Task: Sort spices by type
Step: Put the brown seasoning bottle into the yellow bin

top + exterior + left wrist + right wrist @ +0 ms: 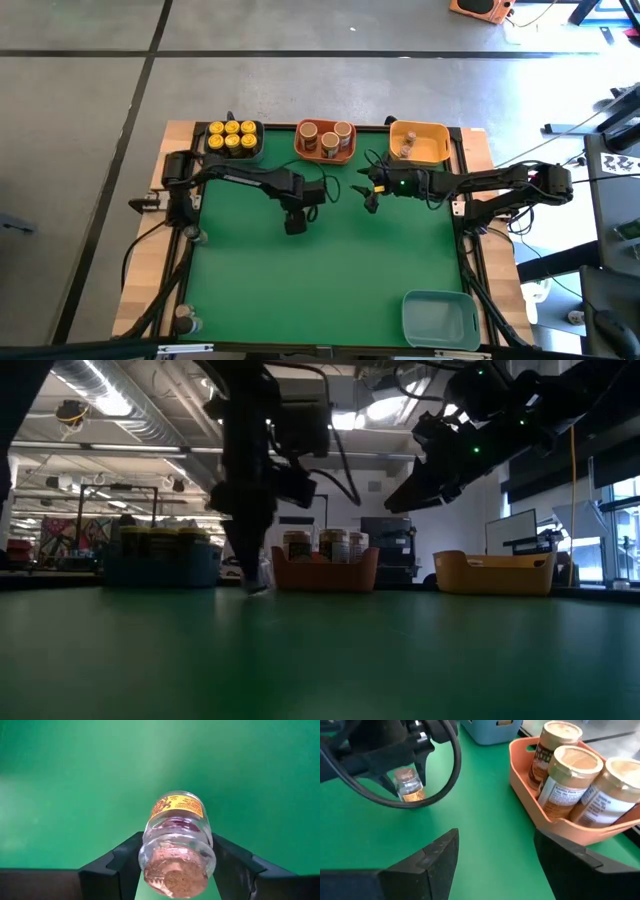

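Gripping a tiny clear spice jar [176, 845] with a grey-brown top, the left gripper [294, 222] stands low over the green worktop [330, 280], just in front of the row of bins at the far edge. In the left wrist view its dark jaws are closed against the jar's two sides, holding the jar by its body so that the orange label and the top stay free; the right wrist view shows the same jar [408, 783] upright under that arm, at or just above the worktop, though contact with the surface cannot be made out. The sorting already reads clearly in the bins: yellow-lidded jars [232, 138] fill the dark bin on the left, the wider tan-lidded jars [326, 137] stand together in the orange bin [301, 147], and what look like small jars [407, 145] sit in the yellow bin [430, 152] on the right. Judging by its size and top, the held jar belongs with those small ones, so the yellow bin is probably where it should go. The right gripper [371, 197] hangs near the worktop's middle, a little apart from the left one, its jaws spread wide and empty and facing the jar, perhaps placed to receive it for the bin on its own side. An empty-looking blue bin [440, 318] lies at the near right corner.
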`<state>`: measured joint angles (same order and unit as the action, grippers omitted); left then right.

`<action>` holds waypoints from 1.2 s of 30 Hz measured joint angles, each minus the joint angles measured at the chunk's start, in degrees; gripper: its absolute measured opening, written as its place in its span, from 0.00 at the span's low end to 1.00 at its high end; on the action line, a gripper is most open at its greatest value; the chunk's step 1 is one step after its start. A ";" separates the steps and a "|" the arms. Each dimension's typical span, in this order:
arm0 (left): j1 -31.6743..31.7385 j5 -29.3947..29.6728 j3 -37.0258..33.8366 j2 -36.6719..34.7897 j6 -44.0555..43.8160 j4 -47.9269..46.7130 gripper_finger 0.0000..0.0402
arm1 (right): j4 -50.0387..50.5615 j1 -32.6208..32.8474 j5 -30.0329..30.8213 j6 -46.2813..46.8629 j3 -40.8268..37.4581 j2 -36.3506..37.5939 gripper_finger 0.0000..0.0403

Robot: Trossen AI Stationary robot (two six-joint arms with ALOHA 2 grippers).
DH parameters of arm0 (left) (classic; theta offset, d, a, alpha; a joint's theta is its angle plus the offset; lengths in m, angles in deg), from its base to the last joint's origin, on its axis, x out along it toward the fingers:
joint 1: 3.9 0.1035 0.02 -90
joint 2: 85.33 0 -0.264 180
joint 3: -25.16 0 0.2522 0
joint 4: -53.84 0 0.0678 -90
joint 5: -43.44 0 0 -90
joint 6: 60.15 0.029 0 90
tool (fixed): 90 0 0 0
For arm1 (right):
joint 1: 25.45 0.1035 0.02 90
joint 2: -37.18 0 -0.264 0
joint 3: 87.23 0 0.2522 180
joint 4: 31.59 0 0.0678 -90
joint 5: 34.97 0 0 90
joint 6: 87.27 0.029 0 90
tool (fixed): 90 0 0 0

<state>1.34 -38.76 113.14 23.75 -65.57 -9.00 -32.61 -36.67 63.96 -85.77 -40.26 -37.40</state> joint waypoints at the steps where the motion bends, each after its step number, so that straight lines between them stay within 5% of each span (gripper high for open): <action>1: -0.01 -0.22 0.75 0.61 0.21 0.14 0.50 | 0.41 0.00 -0.01 -0.01 0.00 0.00 0.64; 10: -0.07 -0.35 2.99 2.06 1.37 1.35 0.67 | 1.37 -0.07 -2.51 0.17 0.00 0.00 0.64; 17: -1.93 -0.20 3.33 -2.59 2.56 -8.10 0.74 | 1.22 -0.04 -2.51 -0.37 0.00 0.00 0.64; 22: -3.37 -0.10 -7.73 -12.86 2.09 -1.87 0.73 | 0.95 -0.04 -2.14 0.24 0.00 0.00 0.64; 29: -5.01 0.02 -32.52 -29.15 -4.23 26.72 0.73 | -1.43 -0.04 -2.36 2.40 0.00 0.00 0.64; 36: -6.06 0.02 -45.87 -32.48 -14.53 44.67 0.73 | -9.14 0.00 -2.54 10.07 1.27 -2.49 0.64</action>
<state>-4.72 -38.74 67.27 -8.73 -80.10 35.68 -41.75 -36.67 61.42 -75.70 -38.99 -39.89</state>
